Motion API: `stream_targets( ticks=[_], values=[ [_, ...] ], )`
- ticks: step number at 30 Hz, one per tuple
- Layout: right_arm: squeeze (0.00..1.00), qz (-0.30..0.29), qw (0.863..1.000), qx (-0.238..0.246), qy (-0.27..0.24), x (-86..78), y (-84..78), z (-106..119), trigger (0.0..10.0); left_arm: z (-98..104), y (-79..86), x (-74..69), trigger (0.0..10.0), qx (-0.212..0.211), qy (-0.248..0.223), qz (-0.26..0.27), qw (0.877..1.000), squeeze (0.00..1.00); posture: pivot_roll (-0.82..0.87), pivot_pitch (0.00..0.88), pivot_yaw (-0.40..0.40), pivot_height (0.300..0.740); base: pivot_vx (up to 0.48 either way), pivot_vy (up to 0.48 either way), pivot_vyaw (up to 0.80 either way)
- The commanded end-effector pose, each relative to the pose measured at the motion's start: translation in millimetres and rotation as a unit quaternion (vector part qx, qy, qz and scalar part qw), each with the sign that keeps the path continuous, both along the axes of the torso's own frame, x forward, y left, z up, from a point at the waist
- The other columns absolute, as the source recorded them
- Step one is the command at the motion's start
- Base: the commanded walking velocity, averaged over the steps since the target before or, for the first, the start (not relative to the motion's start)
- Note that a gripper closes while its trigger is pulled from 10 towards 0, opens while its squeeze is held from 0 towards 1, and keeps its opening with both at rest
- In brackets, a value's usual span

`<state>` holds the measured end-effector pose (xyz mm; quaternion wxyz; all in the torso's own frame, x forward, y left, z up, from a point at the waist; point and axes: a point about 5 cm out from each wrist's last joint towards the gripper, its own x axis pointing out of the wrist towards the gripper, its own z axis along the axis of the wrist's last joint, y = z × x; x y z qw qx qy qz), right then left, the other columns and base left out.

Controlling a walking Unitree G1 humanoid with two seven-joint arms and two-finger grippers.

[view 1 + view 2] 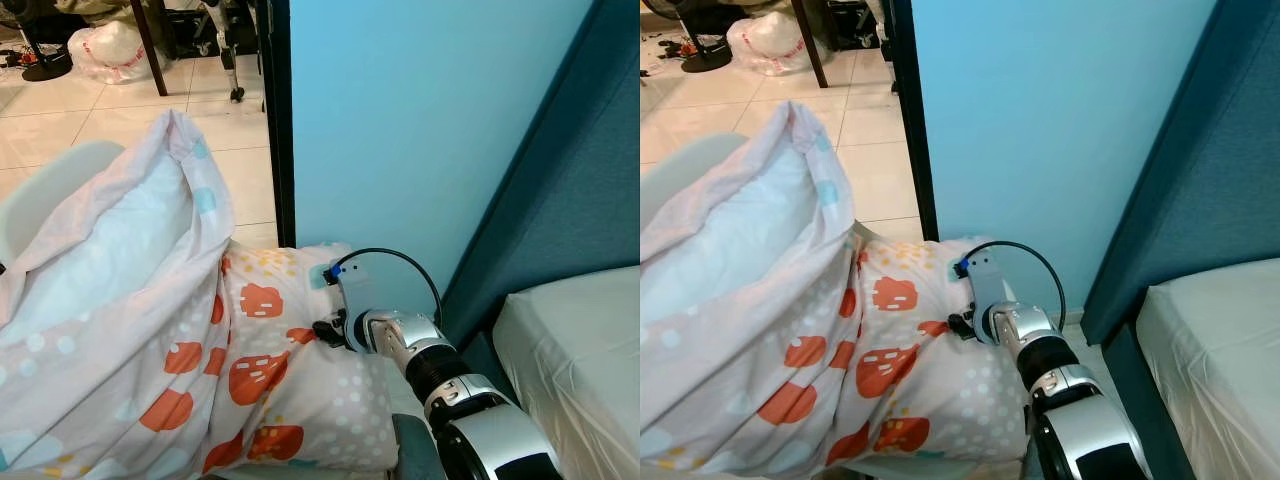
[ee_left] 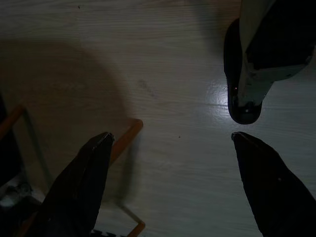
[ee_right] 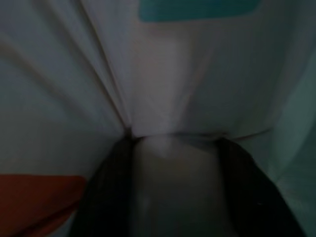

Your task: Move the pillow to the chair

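The right gripper [image 3: 173,148] is clamped on a bunched fold of the pillow [image 1: 270,370], a white case printed with orange patches and pale dots. The pillow lies low against the light blue wall [image 1: 420,130], on the white chair [image 1: 45,195]. The left gripper [image 2: 170,143] hangs over pale floor, fingers spread.

This was a home bedroom — a bed [image 1: 580,350] with a white sheet stood near right against a teal padded headboard [image 1: 570,190], a light blue wall [image 1: 420,130] rose behind, and a cream tiled floor [image 1: 110,110] ran far left past a doorway — with bagged clutter [image 1: 105,45] beyond
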<state>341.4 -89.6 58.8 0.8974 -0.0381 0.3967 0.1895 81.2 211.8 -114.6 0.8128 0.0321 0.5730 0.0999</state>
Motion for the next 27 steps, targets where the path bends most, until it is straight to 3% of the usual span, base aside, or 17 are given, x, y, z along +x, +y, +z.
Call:
stream_targets(
  ticks=[1,7,12,21,27],
  values=[
    [0.0,-0.029,0.997,-0.035,0.055,-16.7,-16.2,-26.6,0.0,-2.4,-14.7,0.1,10.0,-0.023,0.002,-0.007,1.0,0.0,-0.01,0.112,-0.049,0.556,0.0,0.0,0.0],
    [0.0,-0.054,0.996,-0.061,0.041,-12.3,-31.2,-24.4,0.0,-2.4,-15.7,0.7,10.0,-0.024,0.001,-0.008,1.0,0.0,-0.01,0.11,-0.051,0.556,0.0,0.0,0.0],
    [0.0,-0.078,0.991,-0.108,0.013,-4.0,-54.3,-16.8,0.0,-2.3,-15.6,1.4,10.0,-0.024,0.001,-0.009,1.0,0.0,-0.01,0.104,-0.056,0.556,0.0,0.0,0.0],
    [0.0,-0.092,0.985,-0.143,-0.007,0.7,-69.3,-11.4,0.0,-2.3,-15.8,1.7,10.0,-0.024,0.0,-0.01,1.0,0.0,-0.01,0.098,-0.061,0.556,0.0,0.0,0.0],
    [0.0,-0.089,0.985,-0.149,-0.01,1.5,-70.3,-10.5,0.0,-2.2,-16.2,2.2,10.0,-0.024,0.0,-0.011,1.0,0.0,-0.01,0.095,-0.06,0.556,0.0,0.0,0.0]
  ],
)
